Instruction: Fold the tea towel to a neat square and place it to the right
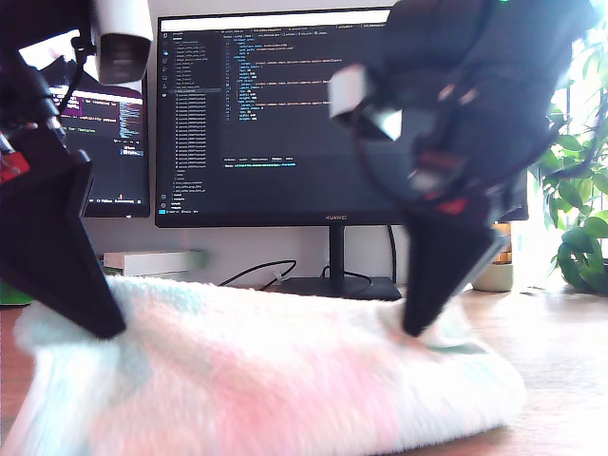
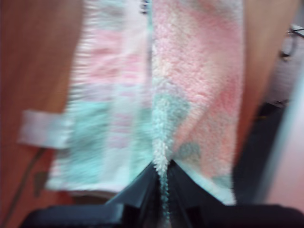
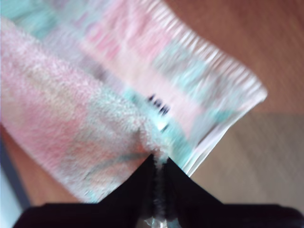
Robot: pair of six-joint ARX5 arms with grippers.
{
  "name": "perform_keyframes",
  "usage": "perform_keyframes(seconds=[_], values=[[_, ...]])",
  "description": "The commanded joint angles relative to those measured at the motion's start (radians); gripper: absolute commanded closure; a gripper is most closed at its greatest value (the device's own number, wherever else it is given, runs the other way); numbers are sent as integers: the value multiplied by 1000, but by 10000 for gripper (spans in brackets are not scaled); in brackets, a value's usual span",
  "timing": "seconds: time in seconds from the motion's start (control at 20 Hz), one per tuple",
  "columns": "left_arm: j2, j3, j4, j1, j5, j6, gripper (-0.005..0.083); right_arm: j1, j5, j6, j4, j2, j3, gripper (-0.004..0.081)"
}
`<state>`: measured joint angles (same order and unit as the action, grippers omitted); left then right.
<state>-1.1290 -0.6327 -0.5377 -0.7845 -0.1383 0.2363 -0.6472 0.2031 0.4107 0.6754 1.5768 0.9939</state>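
Observation:
The tea towel (image 1: 266, 380) is a fluffy cloth in pink, mint and white checks, lying bunched on the wooden table across the front of the exterior view. My first gripper (image 2: 161, 167) is shut on a raised ridge of the tea towel (image 2: 199, 85); a white corner loop (image 2: 40, 128) lies beside the cloth. My second gripper (image 3: 159, 159) is shut on a fold of the tea towel (image 3: 71, 109) near its label with black letters (image 3: 159, 107). In the exterior view one black gripper (image 1: 104, 328) presses the towel at the left and another (image 1: 418, 328) at the right; which arm is which is unclear.
Behind the towel stand a large monitor (image 1: 275, 114) on a dark base (image 1: 332, 285), a smaller screen (image 1: 109, 152) at the exterior view's left, and a white box (image 1: 152, 261). A green plant (image 1: 579, 209) and a small pot (image 1: 494, 274) stand at the right. Bare wood (image 1: 560, 361) shows right of the towel.

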Motion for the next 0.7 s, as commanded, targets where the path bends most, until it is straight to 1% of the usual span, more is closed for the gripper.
perform_keyframes(seconds=[0.0, 0.1, 0.25, 0.45, 0.65], values=[[-21, 8, 3, 32, 0, 16, 793, 17, 0, 9, -9, 36, 31, 783], [-52, 8, 24, 71, 0, 50, 793, 37, 0, 9, -13, 73, 56, 783], [-107, 8, 77, 105, 1, 61, 793, 57, -3, 13, -23, 100, 62, 783], [-165, 8, 157, 132, 1, 98, 793, 72, -4, 15, -71, 106, 62, 783], [-210, 8, 177, 137, 1, 106, 793, 72, -4, 6, -95, 130, 62, 783]])
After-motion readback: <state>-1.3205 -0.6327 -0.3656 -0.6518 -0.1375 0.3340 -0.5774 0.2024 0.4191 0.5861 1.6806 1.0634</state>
